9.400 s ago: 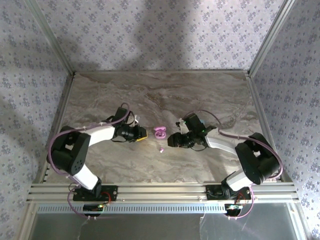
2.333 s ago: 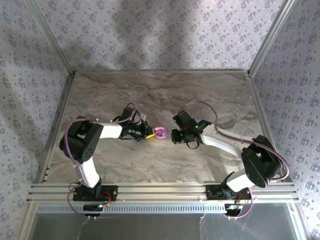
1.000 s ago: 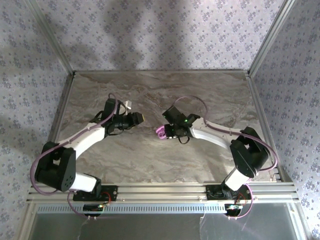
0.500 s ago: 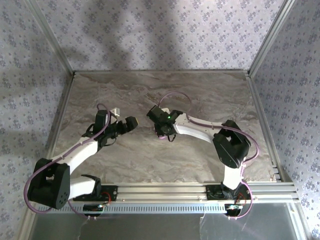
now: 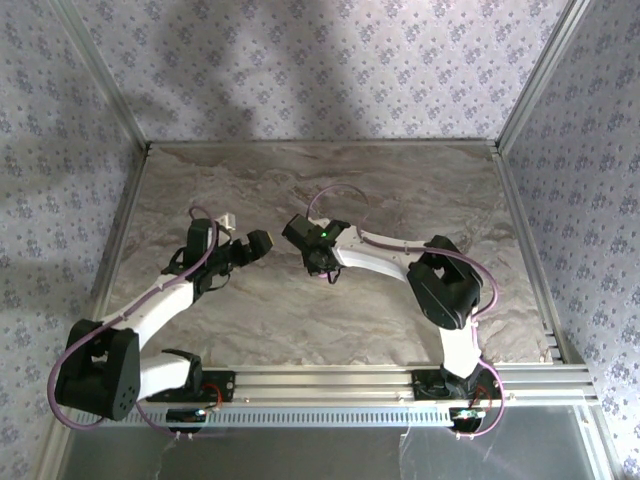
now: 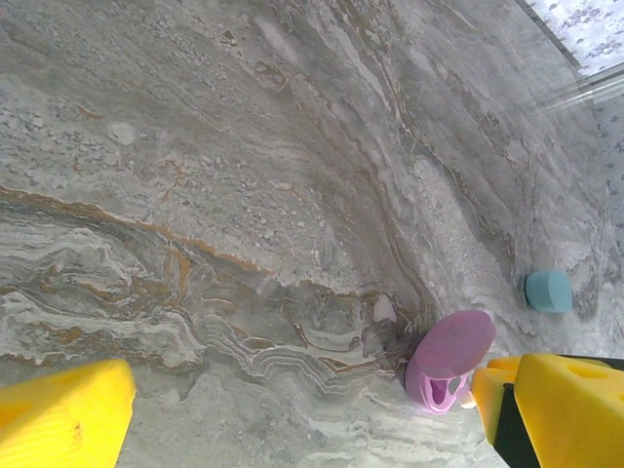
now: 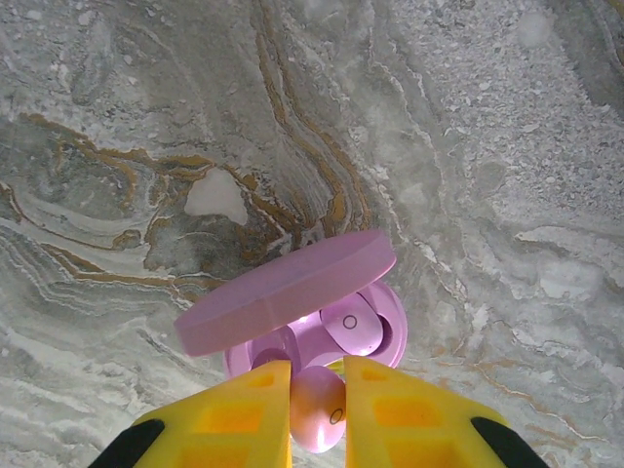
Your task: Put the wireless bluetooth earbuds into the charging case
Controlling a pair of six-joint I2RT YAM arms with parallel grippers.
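Right gripper [image 7: 317,378] nearly closed, pinching a pink earbud [image 7: 317,402] at the mouth of the open pink case [image 7: 288,288], mid-table. Second pink earbud [image 7: 351,327] is seated inside. Left gripper [image 6: 312,419] spread wide, empty, left of the case. Teal case [image 6: 549,291] sits apart.

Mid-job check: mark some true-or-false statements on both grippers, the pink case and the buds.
1. The right gripper pinches a glossy pink earbud. True.
2. The pink oval charging case has its lid shut. False: the lid stands open, tilted above the base.
3. A second pink earbud sits in the case. True.
4. The left gripper is clamped on the case. False: its jaws stand wide open with nothing between them.
5. A teal rounded object lies on the marble table, apart from the pink case. True.
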